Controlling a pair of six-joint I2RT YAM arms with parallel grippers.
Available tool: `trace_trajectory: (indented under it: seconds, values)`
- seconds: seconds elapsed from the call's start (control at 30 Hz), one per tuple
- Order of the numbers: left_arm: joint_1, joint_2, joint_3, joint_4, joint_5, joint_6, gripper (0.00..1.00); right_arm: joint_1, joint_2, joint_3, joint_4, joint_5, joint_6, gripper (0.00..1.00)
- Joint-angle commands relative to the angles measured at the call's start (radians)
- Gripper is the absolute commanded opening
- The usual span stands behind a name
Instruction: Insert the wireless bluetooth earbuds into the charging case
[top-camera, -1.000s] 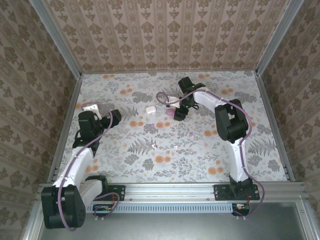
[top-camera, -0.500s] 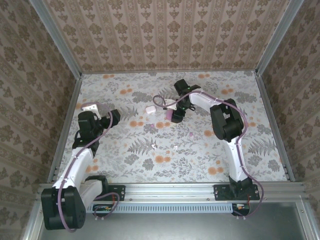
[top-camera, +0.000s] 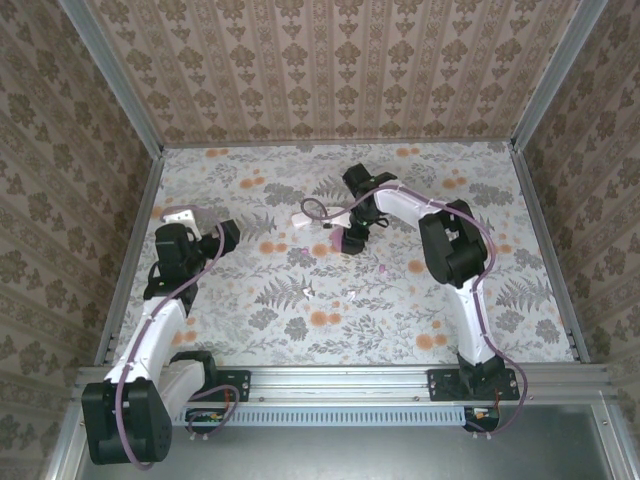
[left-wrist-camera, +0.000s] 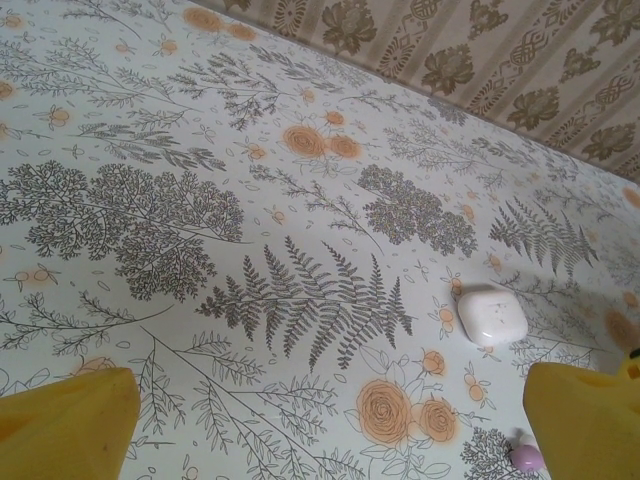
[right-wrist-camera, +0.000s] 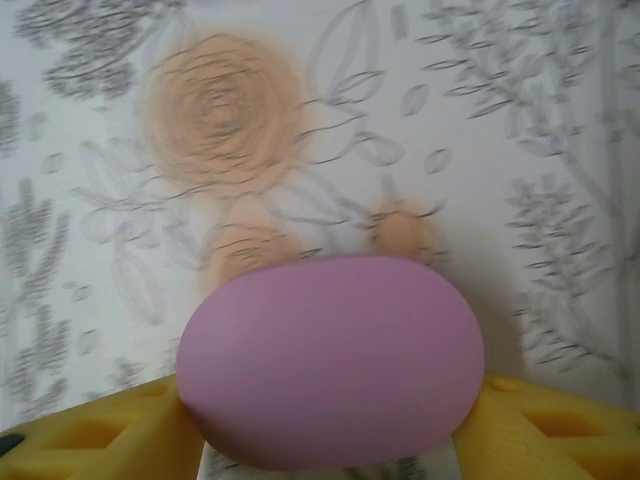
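Firstly, item one: pink charging case (right-wrist-camera: 330, 360), a smooth oval pebble, recorded between the yellow fingers (right-wrist-camera: 90, 435) of the right gripper (top-camera: 350, 238), which was clamped on it from both sides, over the middle of the far half of the floral surface (top-camera: 250, 190). Item two: white charging case (left-wrist-camera: 492, 315), lying flat on the surface just left of the right gripper and touched by nothing. Item three: pink earbud (top-camera: 383, 268), loose on the surface, near the right gripper on its near side and apart from both cases. Items four and five: first white earbud (top-camera: 308, 290) and second white earbud (top-camera: 354, 294), loose on the surface nearer the arm bases, near each other and well apart from the cases. Item six: left gripper (left-wrist-camera: 325, 425), held above the left part of the surface with its fingers spread wide apart and nothing between them; the white charging case lay ahead of it, toward its right finger.
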Motion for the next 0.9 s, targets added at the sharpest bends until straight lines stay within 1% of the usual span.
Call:
trace_trajectory:
  seconds: [0.0, 0.1, 0.23, 0.33, 0.43, 0.5, 0.63, 0.77, 0.87]
  values:
    - [-0.003, -0.013, 0.0, -0.01, -0.009, 0.017, 1.0, 0.025, -0.082, -0.036, -0.104, -0.045, -0.011, 0.65]
    - [-0.003, -0.011, 0.005, -0.012, -0.005, 0.015, 1.0, 0.036, -0.136, -0.088, -0.116, -0.065, 0.014, 0.68]
    - [-0.003, -0.011, 0.006, -0.014, -0.001, 0.004, 1.0, 0.041, -0.195, -0.171, -0.11, -0.046, 0.036, 0.69]
    - [-0.003, -0.009, 0.005, -0.012, 0.005, -0.005, 1.0, 0.039, -0.232, -0.24, -0.059, -0.024, 0.041, 0.69]
    - [-0.002, -0.011, 0.009, -0.017, 0.01, -0.01, 1.0, 0.039, -0.25, -0.274, -0.006, -0.004, 0.058, 0.69]
    - [-0.004, -0.012, 0.013, -0.021, 0.012, -0.015, 1.0, 0.038, -0.242, -0.27, 0.016, 0.012, 0.076, 0.68]
    - [-0.004, -0.029, 0.026, -0.055, 0.014, -0.015, 1.0, 0.046, -0.209, -0.215, -0.062, -0.001, 0.112, 0.66]
    - [-0.005, -0.063, 0.01, -0.06, 0.0, -0.017, 1.0, 0.072, -0.203, -0.224, -0.088, 0.005, 0.105, 0.65]
    - [-0.005, -0.087, 0.001, -0.065, -0.013, -0.015, 1.0, 0.082, -0.189, -0.222, -0.094, 0.023, 0.133, 0.65]
